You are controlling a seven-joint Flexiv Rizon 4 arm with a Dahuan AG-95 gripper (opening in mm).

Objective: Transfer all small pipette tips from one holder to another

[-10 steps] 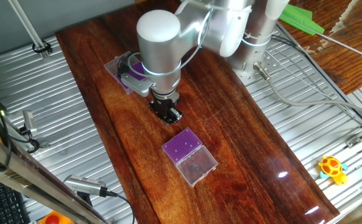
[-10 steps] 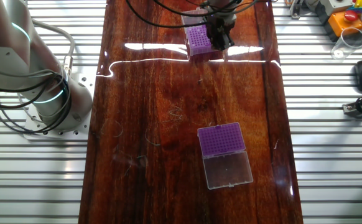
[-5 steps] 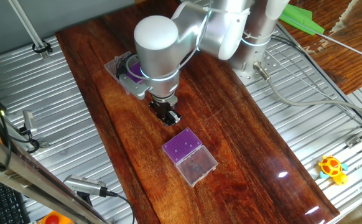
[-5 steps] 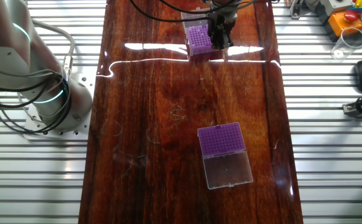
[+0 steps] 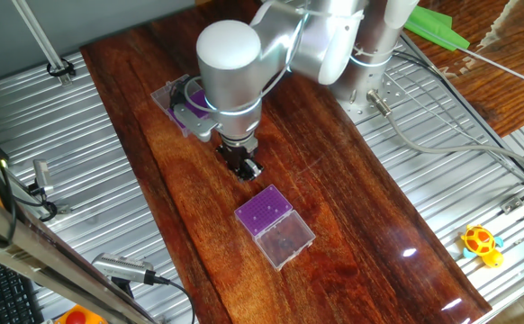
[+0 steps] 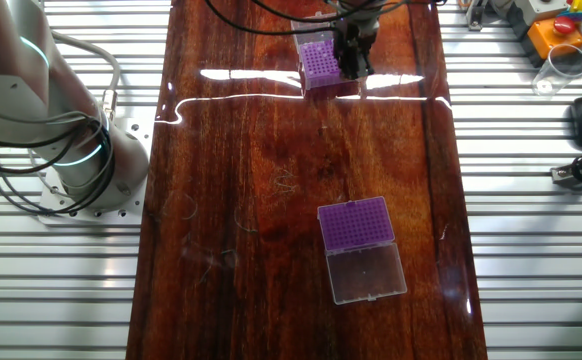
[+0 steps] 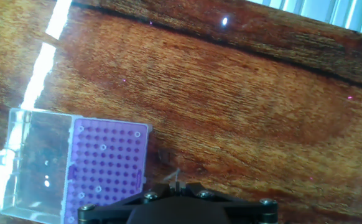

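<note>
A: Hand view first. A purple pipette tip holder (image 7: pixel 109 167) lies low at the left, and its clear hinged lid (image 7: pixel 35 163) is folded open to its left. A few pale dots in the hole grid may be tips; most holes look dark. The dark gripper shows along the bottom edge, with something thin and pale poking up at its middle, too small to name.

B: And the fixed views?

A: In one fixed view that holder (image 5: pixel 186 106) sits at the far left of the wooden table (image 5: pixel 352 207), mostly hidden behind the arm's white wrist. The gripper (image 5: pixel 245 167) hangs just beside it, over bare wood, pointing down. The second purple holder (image 5: pixel 264 212) lies nearer the camera, with its clear lid (image 5: pixel 285 238) open flat on its near side.

B: Does the other fixed view agree?

A: Yes. There the first holder (image 6: pixel 319 66) is at the top of the table (image 6: pixel 221 180), and the gripper (image 6: pixel 352 58) stands at its right edge. The second holder (image 6: pixel 356 223) is well apart from it, lower down, its lid (image 6: pixel 368 272) open below.

B: Are the fingers clenched or spread?

A: Clenched; they read as one dark mass in both fixed views, and in the hand view the two sides meet at the bottom middle.

B: Anything else around?

A: The arm's base (image 6: pixel 81 165) stands on the ribbed metal at the left, a yellow toy (image 5: pixel 481 244) lies on the metal at the right, and a clear beaker (image 6: pixel 563 68) stands at the top right.
</note>
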